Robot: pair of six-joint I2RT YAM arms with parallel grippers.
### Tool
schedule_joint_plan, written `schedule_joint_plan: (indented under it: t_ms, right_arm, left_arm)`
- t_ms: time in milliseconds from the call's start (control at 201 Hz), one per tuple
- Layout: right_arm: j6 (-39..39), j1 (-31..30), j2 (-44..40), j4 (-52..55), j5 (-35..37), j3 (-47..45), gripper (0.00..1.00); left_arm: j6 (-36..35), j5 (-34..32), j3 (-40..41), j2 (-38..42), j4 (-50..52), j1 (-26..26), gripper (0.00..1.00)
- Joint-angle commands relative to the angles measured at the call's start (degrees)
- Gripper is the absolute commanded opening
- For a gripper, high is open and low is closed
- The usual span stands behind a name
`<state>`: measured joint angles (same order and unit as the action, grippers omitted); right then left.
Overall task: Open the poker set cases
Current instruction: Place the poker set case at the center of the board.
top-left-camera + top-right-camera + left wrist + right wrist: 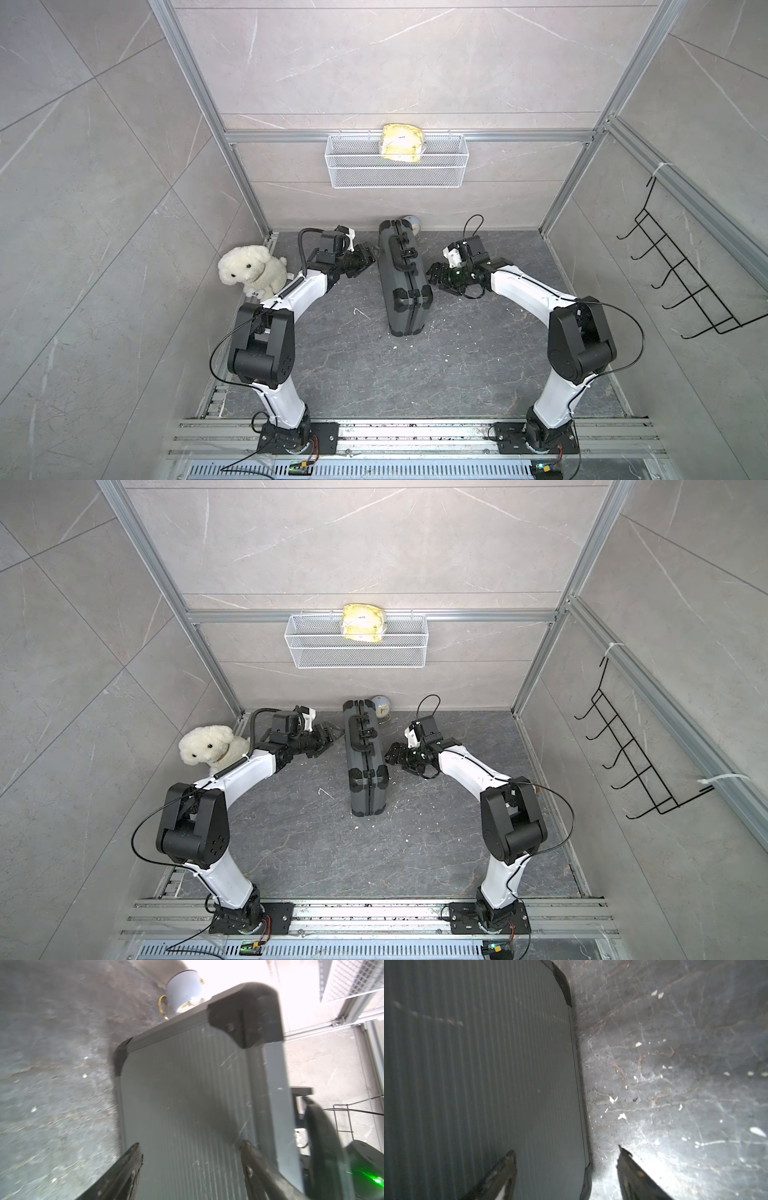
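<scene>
Grey poker set case [405, 299] stood edgewise on the table [332, 353], handle up; our left gripper [365, 259] and right gripper [432, 276], both spread and empty, flanked it; we judged this was to lay it flat.

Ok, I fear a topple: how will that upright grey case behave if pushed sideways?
Likely tippy: the case stands on its narrow edge, handle up. Its ribbed hard shell looks stiff, unlikely to flex. Smooth floor may let it slide.
</scene>
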<state>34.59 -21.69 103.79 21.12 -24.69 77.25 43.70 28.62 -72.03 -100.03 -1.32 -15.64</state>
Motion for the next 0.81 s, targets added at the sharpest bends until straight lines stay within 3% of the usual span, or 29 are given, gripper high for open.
schedule_joint_plan:
  t_ms: [0,319,592,806]
  right_arm:
    - [-1.5,-1.1,2.1,-1.4,-0.3,1.1,0.72]
    - [-1.1,-2.6,5.7,-5.6,-6.8,0.1,0.77]
    - [-5.2,-1.5,1.8,-0.4,-1.4,-4.6,0.82]
    - [-2.7,-0.3,-0.7,-7.2,-6.8,-10.6,0.84]
  left_arm:
    - [-0.8,1.6,-3.2,-1.2,0.3,-2.3,0.76]
    - [-2.3,-0.4,-11.3,-5.8,4.4,-7.4,0.76]
    - [-4.4,-1.1,-18.6,-9.8,9.1,-12.6,0.75]
    - [-2.8,-0.5,-16.0,-10.5,6.2,-13.7,0.75]
